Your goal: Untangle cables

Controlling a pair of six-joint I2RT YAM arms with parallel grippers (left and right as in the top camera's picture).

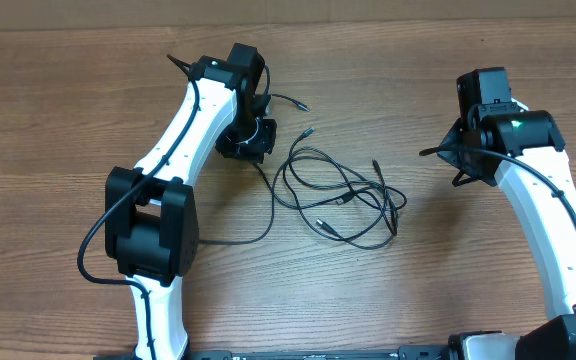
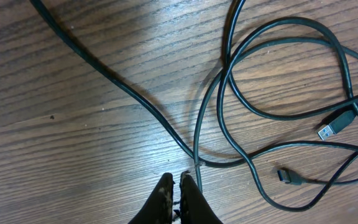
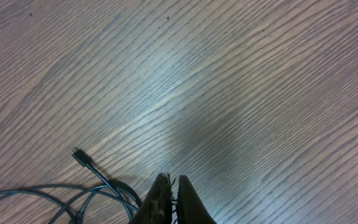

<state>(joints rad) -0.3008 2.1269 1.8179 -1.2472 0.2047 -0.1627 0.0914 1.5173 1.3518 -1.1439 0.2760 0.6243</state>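
Observation:
The cables lie as loose tangled black loops on the wooden table, between the two arms. In the left wrist view the loops cross each other, with a silvery USB plug and a small black plug lying free. My left gripper is shut and holds nothing; one thin cord runs just beside its right fingertip. It sits at the left edge of the tangle in the overhead view. My right gripper is shut and empty, right of the tangle, near a black plug tip.
A thicker black cord runs diagonally across the left wrist view. Another thin cord with a plug lies behind the left gripper. One cord trails from the tangle toward the left arm's base. Bare wood lies ahead of the right gripper.

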